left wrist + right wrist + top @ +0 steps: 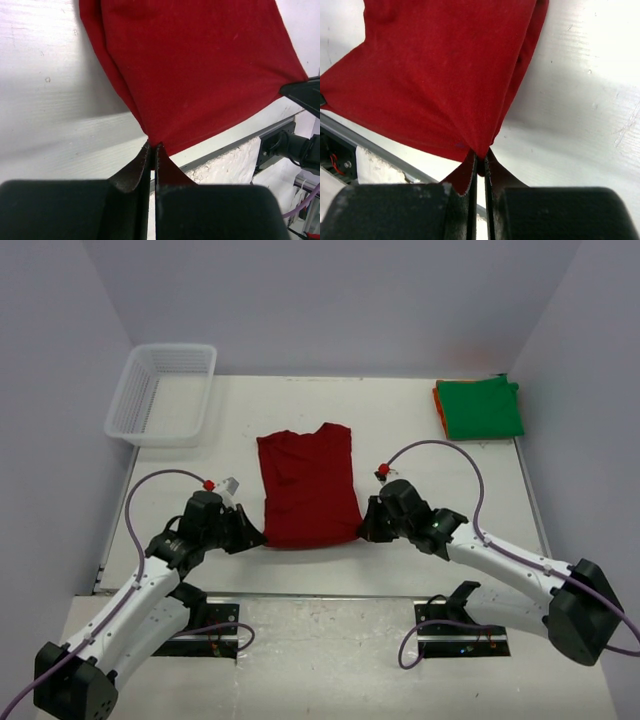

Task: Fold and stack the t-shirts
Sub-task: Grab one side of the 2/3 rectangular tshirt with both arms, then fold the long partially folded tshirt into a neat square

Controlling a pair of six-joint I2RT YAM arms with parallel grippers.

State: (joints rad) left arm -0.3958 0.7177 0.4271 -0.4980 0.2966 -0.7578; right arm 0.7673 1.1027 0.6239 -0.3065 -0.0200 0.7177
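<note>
The left hand [258,537] and right hand [362,530] each pinch a near corner of the dark red shirt [307,488]. The green shirt [482,408] hides most of the orange shirt [438,398].

The top external camera hangs high over the near edge, facing down and toward the far wall [330,300], distant enough to take in the whole tabletop [400,415]. The left wrist camera sits right behind the left claw [152,150], looking out past its tip, very close to the dark red t-shirt [200,65]. The right wrist camera mirrors it behind the right claw [480,159]. All three views share that shirt's near hem. The left wrist view also catches the right claw at its right edge.
</note>
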